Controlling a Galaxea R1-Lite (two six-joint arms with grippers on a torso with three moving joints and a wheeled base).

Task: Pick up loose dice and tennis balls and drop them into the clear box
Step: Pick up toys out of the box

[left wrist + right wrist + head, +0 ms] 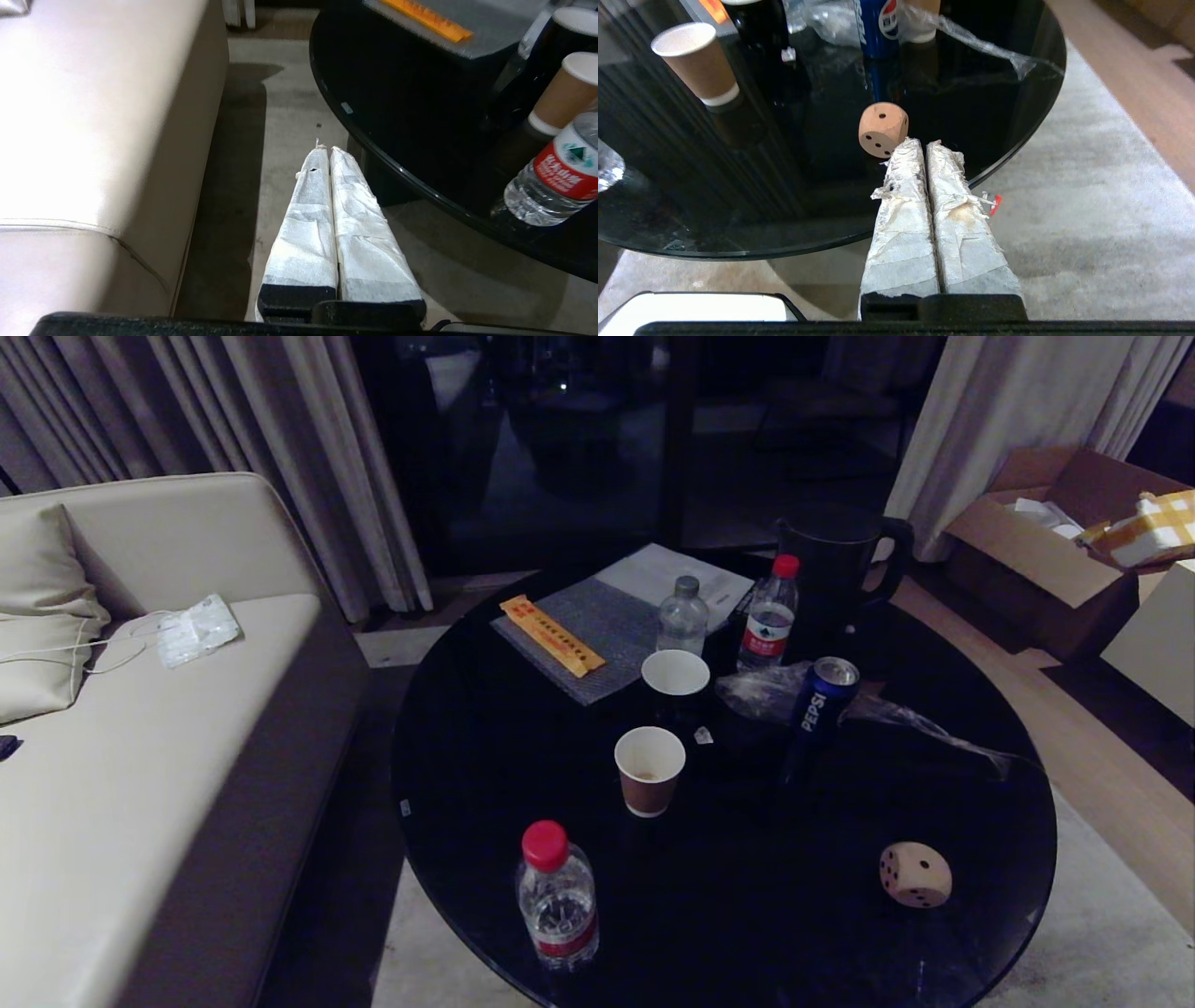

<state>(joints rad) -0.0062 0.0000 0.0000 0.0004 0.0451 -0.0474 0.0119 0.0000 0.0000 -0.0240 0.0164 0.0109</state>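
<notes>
Filling the left side, a long beige leather sofa [140, 756] stands beside the round black glass bench [485, 775]. On the bench's near part stand a clear red-capped plastic water bottle [556, 896], a blue Pepsi can [822, 695] and a brown paper cup [649, 770]. The cream dark-pipped die [915, 875] sits alone near the bench's near right edge. The left gripper [325, 149] hangs closed and empty over the floor between sofa and bench; the right gripper [920, 142], also closed and empty, hovers just beside the die.
</notes>
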